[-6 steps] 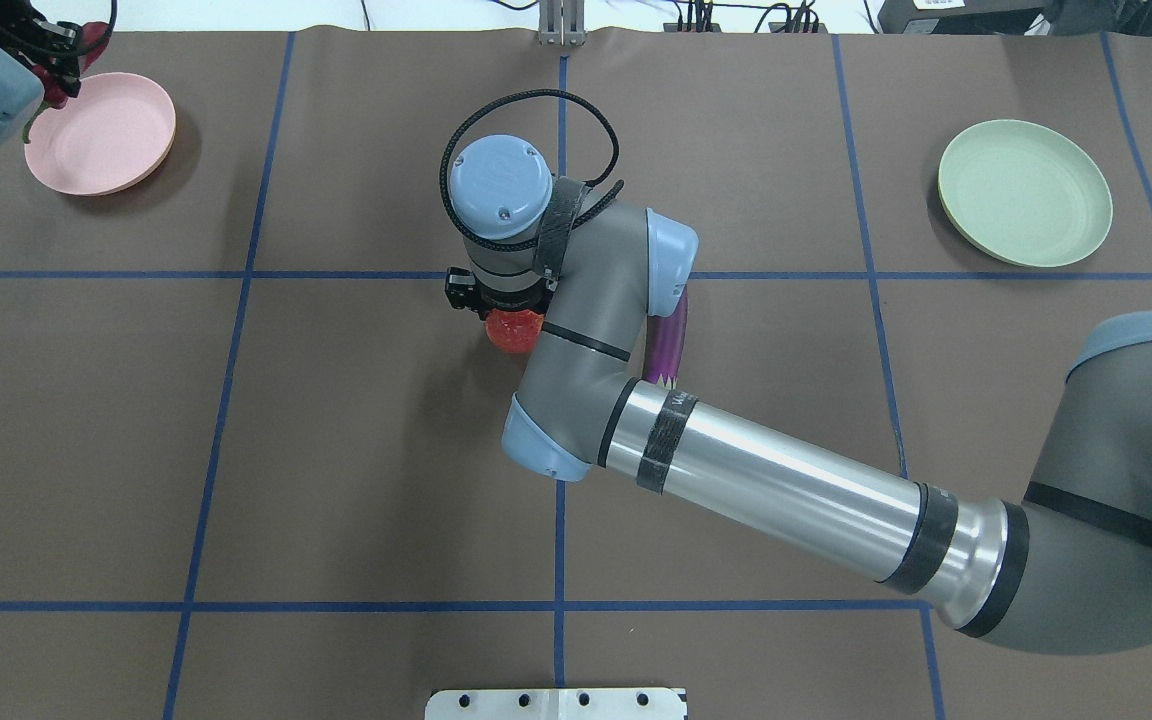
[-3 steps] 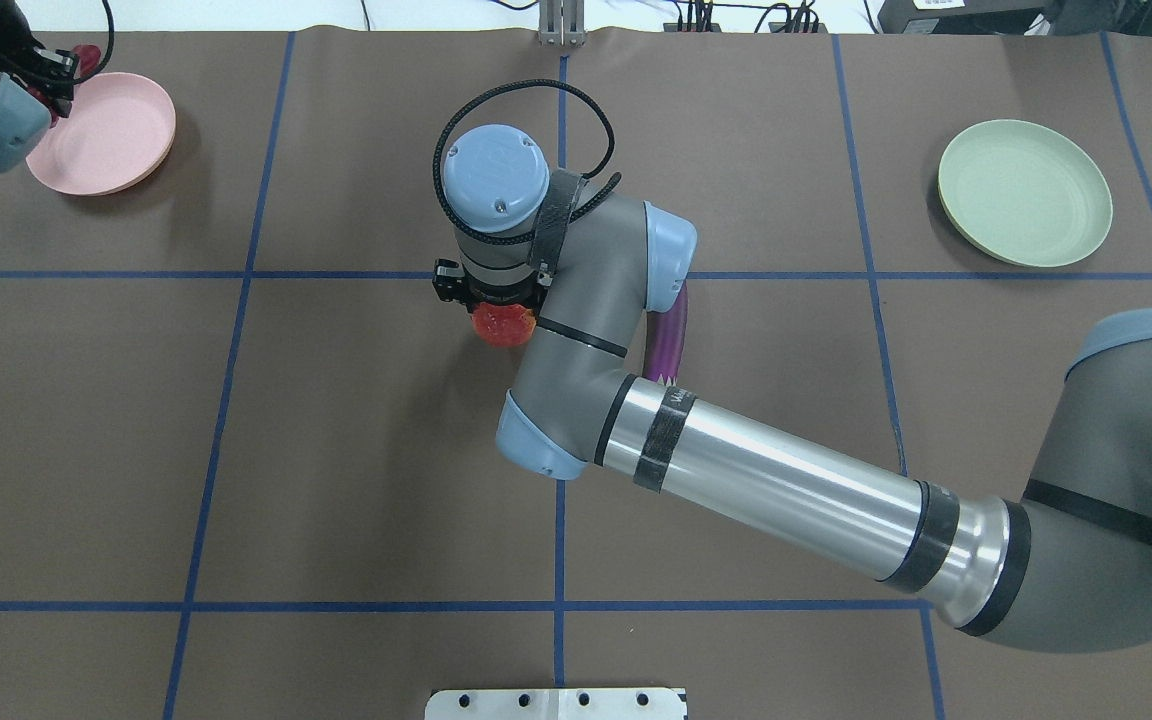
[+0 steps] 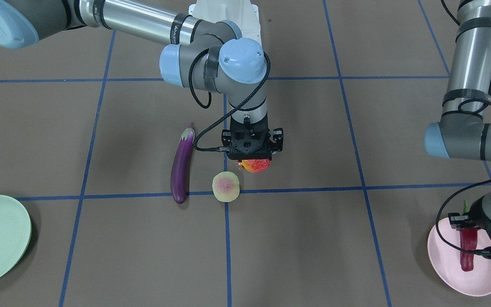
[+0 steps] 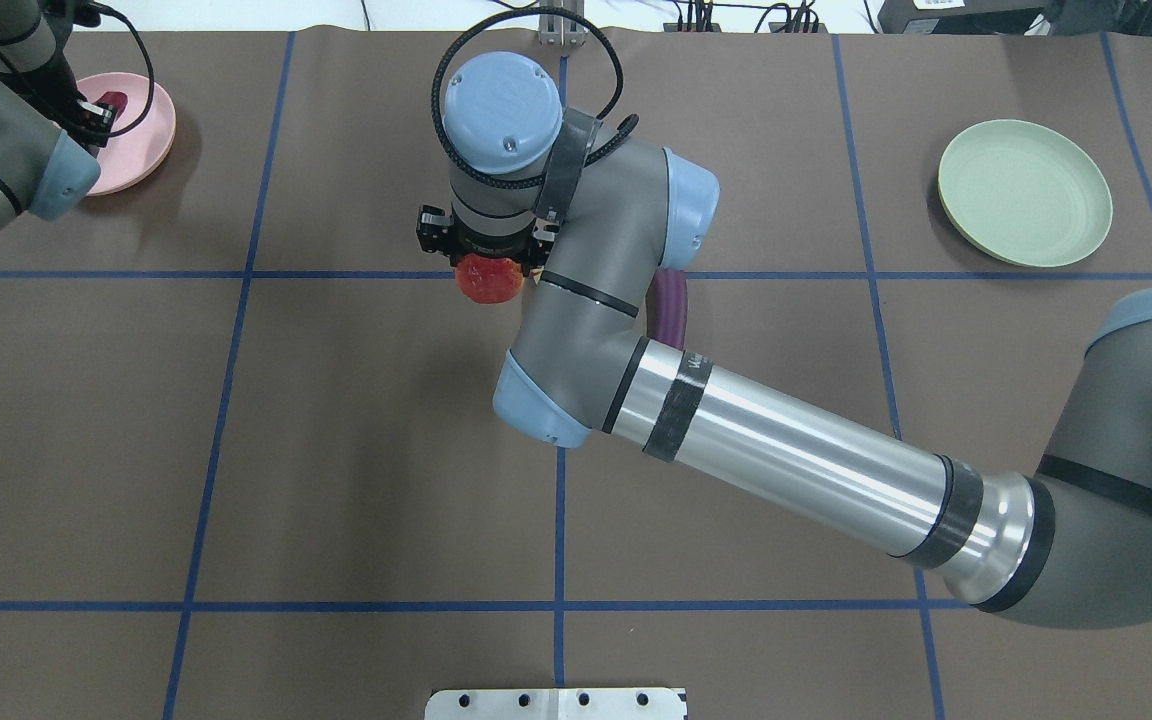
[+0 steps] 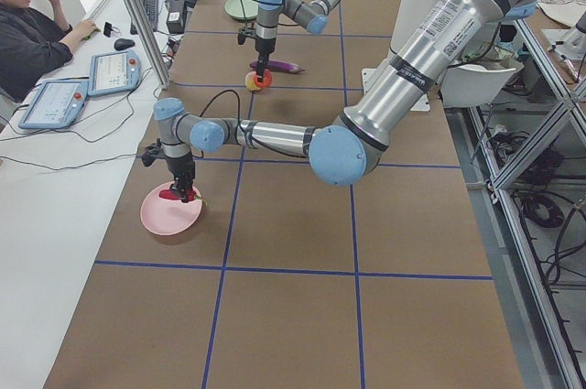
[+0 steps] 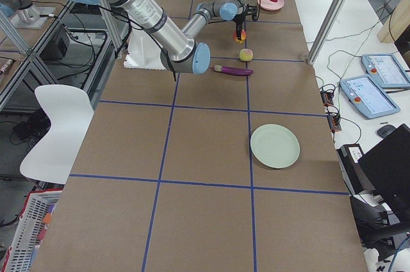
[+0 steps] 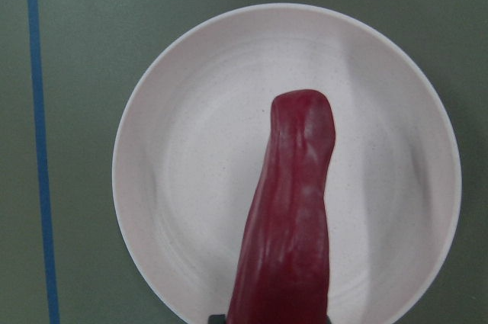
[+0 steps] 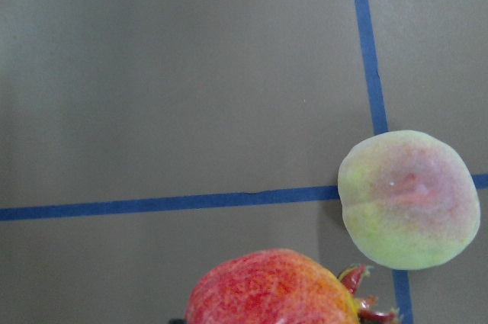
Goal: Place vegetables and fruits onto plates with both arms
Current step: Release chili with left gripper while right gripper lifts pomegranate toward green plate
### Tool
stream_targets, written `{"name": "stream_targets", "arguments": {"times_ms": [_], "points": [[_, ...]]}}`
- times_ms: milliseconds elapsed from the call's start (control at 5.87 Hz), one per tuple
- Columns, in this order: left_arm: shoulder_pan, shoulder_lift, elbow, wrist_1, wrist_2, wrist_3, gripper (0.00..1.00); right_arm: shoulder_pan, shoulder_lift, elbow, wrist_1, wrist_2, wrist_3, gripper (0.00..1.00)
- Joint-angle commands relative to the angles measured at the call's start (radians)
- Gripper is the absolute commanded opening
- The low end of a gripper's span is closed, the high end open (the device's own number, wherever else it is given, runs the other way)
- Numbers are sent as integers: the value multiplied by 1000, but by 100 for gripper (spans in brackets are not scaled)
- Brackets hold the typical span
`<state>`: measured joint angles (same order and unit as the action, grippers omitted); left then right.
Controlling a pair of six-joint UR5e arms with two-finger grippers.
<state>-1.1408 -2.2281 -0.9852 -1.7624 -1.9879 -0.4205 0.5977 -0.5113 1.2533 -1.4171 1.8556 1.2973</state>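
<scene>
My right gripper (image 3: 253,162) is shut on the round red fruit (image 3: 256,166) and holds it above the table's middle; the fruit also shows in the overhead view (image 4: 489,281). The pale yellow-green fruit (image 3: 226,186) lies on the table just beside it. The purple eggplant (image 3: 181,168) lies next to that, and my right arm partly hides it in the overhead view (image 4: 672,305). My left gripper (image 3: 467,233) is shut on the dark red chili (image 7: 293,217) and holds it over the pink plate (image 7: 191,149). I cannot tell whether the chili touches the plate. The mint green plate (image 4: 1024,192) holds nothing.
Blue tape lines (image 4: 236,275) divide the brown table into squares. The white robot base (image 4: 556,703) sits at the near edge. An operator (image 5: 32,27) sits at a side desk with tablets, off the table.
My right gripper has moved up with the red fruit in it. My left gripper has carried the chili from the pink plate's edge to over its middle.
</scene>
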Motion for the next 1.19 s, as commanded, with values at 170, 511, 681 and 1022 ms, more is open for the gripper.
{"name": "stream_targets", "arguments": {"times_ms": [170, 511, 681, 1022], "points": [[41, -13, 80, -125, 111, -248, 99, 78, 2, 29, -19, 34, 0, 0], [42, -31, 77, -126, 124, -268, 100, 195, 2, 31, -29, 117, -24, 0], [30, -68, 70, -118, 116, -270, 100, 259, -1, 31, -49, 147, -70, 0], [-5, -138, -14, 22, -69, -270, 100, 385, -10, 47, -203, 174, -329, 0]]}}
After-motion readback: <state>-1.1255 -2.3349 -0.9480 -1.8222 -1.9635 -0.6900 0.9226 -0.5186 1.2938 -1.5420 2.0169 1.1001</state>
